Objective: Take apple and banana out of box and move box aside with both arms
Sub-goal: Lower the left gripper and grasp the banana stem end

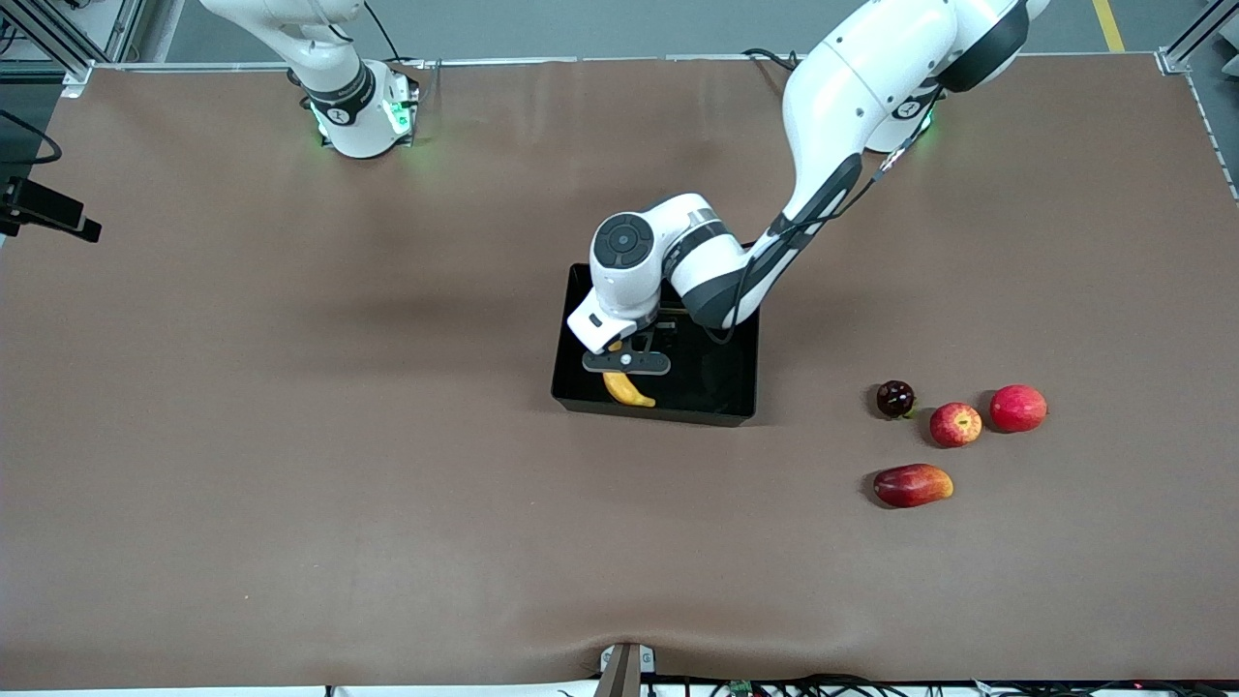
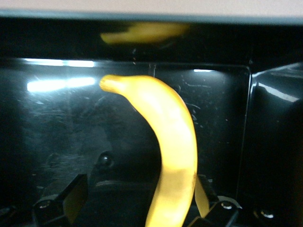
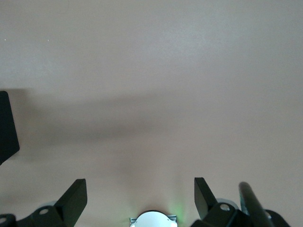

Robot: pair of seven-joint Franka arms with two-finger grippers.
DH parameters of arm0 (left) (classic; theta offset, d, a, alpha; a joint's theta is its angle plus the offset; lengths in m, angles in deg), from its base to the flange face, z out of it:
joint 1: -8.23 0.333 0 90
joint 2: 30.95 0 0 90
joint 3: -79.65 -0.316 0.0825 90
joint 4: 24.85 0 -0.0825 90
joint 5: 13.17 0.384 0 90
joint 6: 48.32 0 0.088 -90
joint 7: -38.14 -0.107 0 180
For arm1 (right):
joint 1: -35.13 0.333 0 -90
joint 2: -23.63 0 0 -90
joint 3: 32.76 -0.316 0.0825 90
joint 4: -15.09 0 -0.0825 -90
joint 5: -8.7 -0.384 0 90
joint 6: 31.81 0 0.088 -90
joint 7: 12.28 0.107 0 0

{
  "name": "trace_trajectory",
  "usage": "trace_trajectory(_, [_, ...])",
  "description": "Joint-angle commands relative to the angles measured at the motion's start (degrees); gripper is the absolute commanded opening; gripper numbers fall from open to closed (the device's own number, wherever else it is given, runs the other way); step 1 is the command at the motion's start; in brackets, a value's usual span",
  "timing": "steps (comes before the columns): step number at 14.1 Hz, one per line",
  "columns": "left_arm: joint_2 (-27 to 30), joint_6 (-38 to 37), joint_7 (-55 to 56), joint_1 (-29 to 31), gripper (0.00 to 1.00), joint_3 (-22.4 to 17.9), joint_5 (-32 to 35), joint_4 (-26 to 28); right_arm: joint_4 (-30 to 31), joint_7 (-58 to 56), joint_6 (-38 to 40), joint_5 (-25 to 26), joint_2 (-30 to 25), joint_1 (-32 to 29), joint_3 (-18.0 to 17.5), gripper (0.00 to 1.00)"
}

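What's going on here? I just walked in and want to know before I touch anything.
The left gripper is down inside the black box, fingers open on either side of the banana, not yet closed on it. The apple already lies on the table toward the left arm's end, among three other fruits. The right gripper waits open above bare table near its base.
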Motion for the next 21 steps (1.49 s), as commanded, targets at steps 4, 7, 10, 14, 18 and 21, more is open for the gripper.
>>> trace_trajectory(4, [-2.0,1.7,2.2,-1.7,1.00,-0.4,1.1,-1.8,-0.4,0.7,0.4,-0.3,0.0,-0.7,-0.7,1.00])
trace_trajectory(7, [-2.9,4.0,4.2,-1.7,1.00,-0.4,1.2,-1.8,-0.4,0.7,0.4,-0.3,0.2,-0.7,-0.7,1.00])
trace_trajectory(10, [-3.4,5.4,5.7,-2.1,1.00,-0.4,1.6,-1.7,-1.3,0.4,0.3,-0.5,1.6,-1.0,-0.8,1.00])
trace_trajectory(14, [-4.2,6.4,7.2,-2.1,1.00,-0.5,1.9,-1.6,-1.5,0.2,0.4,-0.6,1.8,-1.0,-0.7,1.00])
trace_trajectory(18, [-4.3,6.5,6.6,-2.1,1.00,-0.9,5.3,-1.4,-1.5,0.0,0.2,-0.6,1.8,-0.7,-0.8,1.00])
trace_trajectory(21, [-4.4,6.5,6.5,-1.9,0.93,-0.9,5.5,-1.4,-1.3,-0.3,0.6,-0.5,4.4,-0.3,-1.0,1.00])
